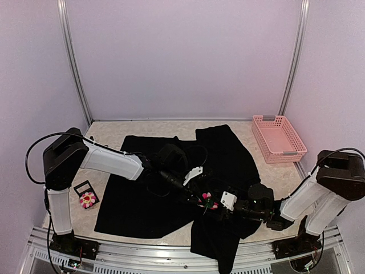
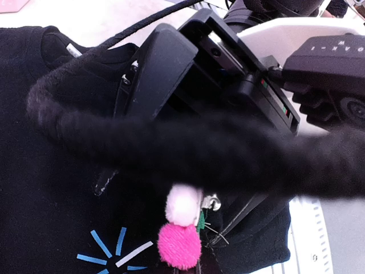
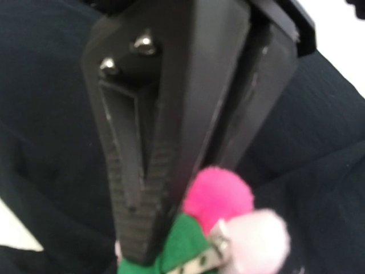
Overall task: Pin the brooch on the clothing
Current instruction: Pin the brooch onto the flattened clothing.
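Brooch (image 3: pixel 222 197): small plush flower with pink and white petals, a green back, and a metal clasp showing under the petals. It is held above the shirt (image 1: pixel 131 200) in my left end effector, just beside the blue starburst mark (image 2: pixel 111 251), right at the tips of my right end effector (image 1: pixel 219 204).

I judge it very light, soft and squashy. The petals give no firm hold and would deform. Better to take it by the green back or the clasp edge and leave the pin free. The pin looks thin and easy to bend or let slip.

Right end effector: the fingers crowd the brooch, but I cannot tell if they grip it or stand off.

Left end effector (image 1: pixel 191 187): closed narrow, pinching the brooch near the mark. A black cable runs blurred across its own camera. The shirt looks limp and thin, and I expect it to sag and slide unless held taut.

A second flower (image 1: pixel 87 198) lies on the table (image 1: pixel 108 134), well away from the mark and off the shirt. A pink basket (image 1: pixel 279 137) stands far from the mark, at a back corner.
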`<action>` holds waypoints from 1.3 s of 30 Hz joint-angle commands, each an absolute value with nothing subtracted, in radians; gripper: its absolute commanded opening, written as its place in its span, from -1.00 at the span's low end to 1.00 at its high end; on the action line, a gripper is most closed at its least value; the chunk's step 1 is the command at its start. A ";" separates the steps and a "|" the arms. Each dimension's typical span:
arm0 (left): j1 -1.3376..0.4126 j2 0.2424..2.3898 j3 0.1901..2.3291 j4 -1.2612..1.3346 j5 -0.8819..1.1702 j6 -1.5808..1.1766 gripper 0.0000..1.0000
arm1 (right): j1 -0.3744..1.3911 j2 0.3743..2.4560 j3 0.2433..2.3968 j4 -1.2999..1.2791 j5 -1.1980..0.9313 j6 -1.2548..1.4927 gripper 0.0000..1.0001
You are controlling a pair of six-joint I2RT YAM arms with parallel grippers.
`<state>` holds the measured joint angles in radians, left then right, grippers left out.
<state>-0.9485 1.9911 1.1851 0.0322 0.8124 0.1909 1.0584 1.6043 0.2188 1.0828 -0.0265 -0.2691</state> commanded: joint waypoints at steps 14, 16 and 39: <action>-0.946 1.948 1.156 0.076 0.851 0.147 -1.00 | 1.069 1.687 0.187 1.424 -0.008 -0.064 0.42; -0.945 1.938 1.144 0.094 0.853 0.134 -1.00 | 1.069 1.717 0.188 1.450 -0.008 -0.039 0.40; -0.971 1.907 1.114 0.107 0.841 0.180 -1.00 | 0.945 1.720 0.190 1.468 -0.147 0.194 -0.06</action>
